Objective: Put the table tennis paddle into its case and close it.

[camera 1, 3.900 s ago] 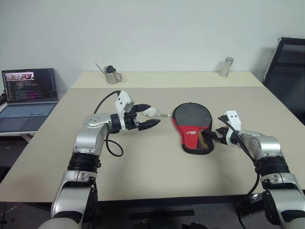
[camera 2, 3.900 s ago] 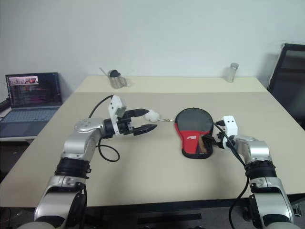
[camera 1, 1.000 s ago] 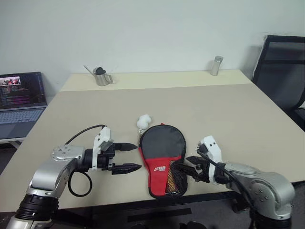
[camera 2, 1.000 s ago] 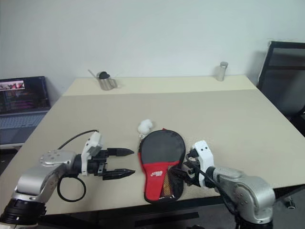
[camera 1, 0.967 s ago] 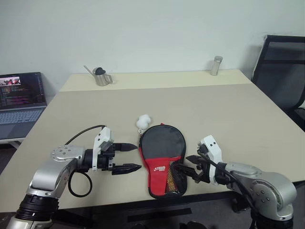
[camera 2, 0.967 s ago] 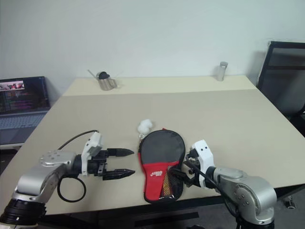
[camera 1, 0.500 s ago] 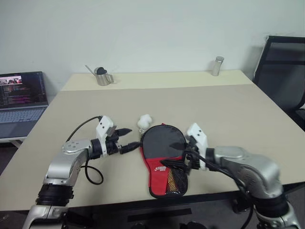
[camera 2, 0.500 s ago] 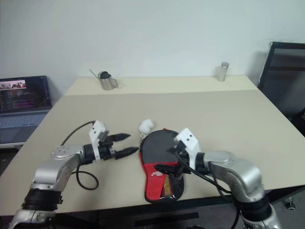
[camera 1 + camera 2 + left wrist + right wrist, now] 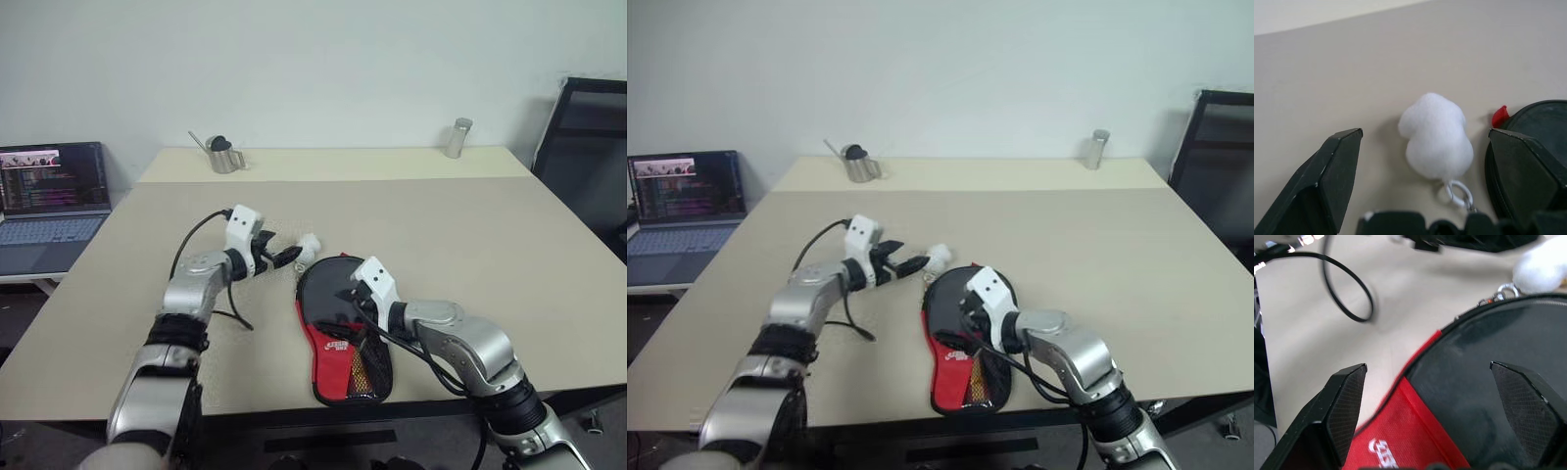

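Beige table [image 9: 509, 225]: a big smooth top, so anything lying on it can slide when pushed from the side.
Case [image 9: 338, 294]: black and red pouch lying flat near the front edge, at about 6 o'clock on the table; a sideways push can move it toward this edge.
Table tennis paddle [image 9: 361, 370]: I see only a wooden part behind the mesh pocket, so it seems already inside; whether the zip is fully shut I cannot tell.
Right gripper [image 9: 1442, 377]: fingers spread wide over the black face, grasping nothing; if it presses weakly, the case can follow the zip pull.
Left gripper [image 9: 1422, 147]: fingers released on both sides of the pompom, holding nothing.
White pompom [image 9: 1437, 134]: at 11 o'clock of the case, on a small ring; being soft, it can slip out or only stretch.
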Motion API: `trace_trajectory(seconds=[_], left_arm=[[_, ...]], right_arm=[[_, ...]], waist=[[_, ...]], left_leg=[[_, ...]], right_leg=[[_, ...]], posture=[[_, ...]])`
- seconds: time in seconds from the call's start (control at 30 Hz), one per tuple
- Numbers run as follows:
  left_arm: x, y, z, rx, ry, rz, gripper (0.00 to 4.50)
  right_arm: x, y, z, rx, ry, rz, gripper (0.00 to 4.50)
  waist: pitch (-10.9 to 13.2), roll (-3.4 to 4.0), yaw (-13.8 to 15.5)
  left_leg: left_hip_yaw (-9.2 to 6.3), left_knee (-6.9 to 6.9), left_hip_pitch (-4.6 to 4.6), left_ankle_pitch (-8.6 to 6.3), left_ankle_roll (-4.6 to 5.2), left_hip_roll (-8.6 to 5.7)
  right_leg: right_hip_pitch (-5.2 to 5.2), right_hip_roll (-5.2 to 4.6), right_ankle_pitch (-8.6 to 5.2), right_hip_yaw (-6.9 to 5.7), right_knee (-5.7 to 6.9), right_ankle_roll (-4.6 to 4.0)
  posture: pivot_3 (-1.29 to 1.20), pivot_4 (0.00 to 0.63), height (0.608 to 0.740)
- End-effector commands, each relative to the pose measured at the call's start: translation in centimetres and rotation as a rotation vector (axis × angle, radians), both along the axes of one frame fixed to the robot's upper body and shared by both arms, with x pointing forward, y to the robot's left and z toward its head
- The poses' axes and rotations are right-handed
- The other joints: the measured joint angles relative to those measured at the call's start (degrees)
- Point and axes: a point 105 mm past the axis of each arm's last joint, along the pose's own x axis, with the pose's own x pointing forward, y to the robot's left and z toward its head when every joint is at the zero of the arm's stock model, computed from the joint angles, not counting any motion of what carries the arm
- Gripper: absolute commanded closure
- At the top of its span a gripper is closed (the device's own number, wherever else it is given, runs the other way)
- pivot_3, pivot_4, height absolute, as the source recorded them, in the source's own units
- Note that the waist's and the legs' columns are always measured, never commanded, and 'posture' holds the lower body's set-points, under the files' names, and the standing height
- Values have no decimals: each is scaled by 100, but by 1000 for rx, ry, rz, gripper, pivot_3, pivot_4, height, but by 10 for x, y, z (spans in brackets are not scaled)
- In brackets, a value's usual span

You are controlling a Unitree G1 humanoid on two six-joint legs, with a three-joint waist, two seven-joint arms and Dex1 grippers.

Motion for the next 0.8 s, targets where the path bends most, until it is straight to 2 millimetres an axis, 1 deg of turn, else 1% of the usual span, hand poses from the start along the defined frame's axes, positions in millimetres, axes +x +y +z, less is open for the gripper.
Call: trace_trajectory(seconds=[0.03, 0.13, 0.33, 0.37, 0.43, 0.53, 0.67, 0.73, 0.8], left_arm=[[9, -10, 2, 20, 16, -30, 0], [15, -14, -6, 48, 65, -15, 0], [17, -15, -22, 121, 112, 14, 0], [17, -14, -24, 127, 116, 20, 184], [17, -14, -27, 130, 121, 33, 607], [17, -14, -30, 134, 127, 38, 1661], [14, -12, -37, 129, 148, 35, 3068], [14, -10, -38, 119, 149, 48, 3709], [14, -7, -38, 106, 148, 60, 4258]], right_arm=[[1, 5, 11, 19, -49, 9, 72], [2, 6, 11, 26, -52, 1, 72], [3, 6, 13, 35, -58, -21, 72], [3, 6, 13, 35, -59, -25, 26], [3, 6, 12, 34, -60, -31, 0], [3, 5, 12, 32, -59, -35, 0], [9, 4, 15, 31, -78, -59, 0], [15, 4, 19, 30, -103, -74, 0], [20, 6, 20, 21, -125, -85, 0]], waist=[[0, 0, -4], [1, -1, -14], [0, -1, -22], [0, -2, -21], [0, -2, -20], [0, -2, -19], [0, -2, -19], [0, -2, -20], [0, -2, -20]], left_leg=[[0, 0, -1, 0, 0, 0], [2, 0, -2, 0, 0, 0], [2, 0, -2, 0, 0, 3], [2, 0, -2, 0, 0, 3], [3, 1, -2, 0, 0, 2], [1, 1, -4, 0, 0, 3], [1, 1, -3, 0, 0, 2], [1, 1, -3, 0, 0, 2], [1, 2, -3, 0, 0, 2]], right_leg=[[-1, 0, 0, -1, 0, 0], [-4, 1, 0, -2, 2, 0], [-6, 2, 0, -1, 4, 0], [-6, 2, 0, -1, 4, 0], [-6, 1, 1, 0, 4, 1], [-6, 1, 1, -1, 4, 1], [-6, 0, 1, -1, 5, 1], [-6, 0, 1, -1, 5, 1], [-6, 0, 1, -1, 7, 1]], posture=[[0, 150, 740], [0, 150, 740], [0, 150, 740], [0, 150, 740], [0, 150, 740], [0, 150, 740], [0, 150, 740], [0, 150, 740], [0, 150, 740]])
